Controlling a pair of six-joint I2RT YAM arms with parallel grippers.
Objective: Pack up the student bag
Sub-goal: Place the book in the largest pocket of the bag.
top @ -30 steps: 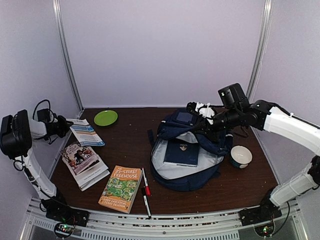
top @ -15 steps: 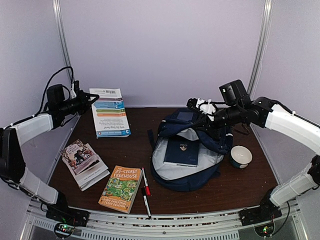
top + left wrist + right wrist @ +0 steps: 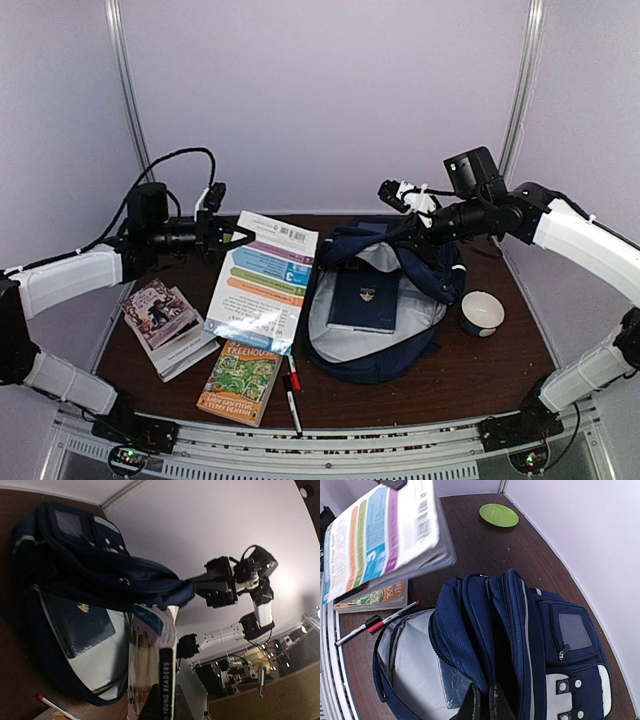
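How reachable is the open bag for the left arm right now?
Probably yes: the right gripper holds the student bag open by its flap, mouth facing the left gripper and its book, nothing between.

The large navy-blue fabric backpack (image 3: 375, 350) lies open on the dark-brown wooden table (image 3: 480, 375), right of centre, with a flat dark-blue hardcover book (image 3: 364, 298) inside its main compartment. The right gripper (image 3: 405, 238) pinches the bag's flap at the far side. A small white round bowl (image 3: 482, 312) stands just right of the backpack. To the left, the left gripper (image 3: 238, 236) holds a large white paper workbook (image 3: 262, 283) off the table, its near edge over a yellow-green paperback storybook (image 3: 240, 375). A red-capped marker pen (image 3: 291, 368) and a black-capped marker pen (image 3: 292, 408) lie just right of that paperback. A stack of thin illustrated booklets (image 3: 165, 322) lies further left; a round green plastic plate (image 3: 499, 515) sits near the back wall.
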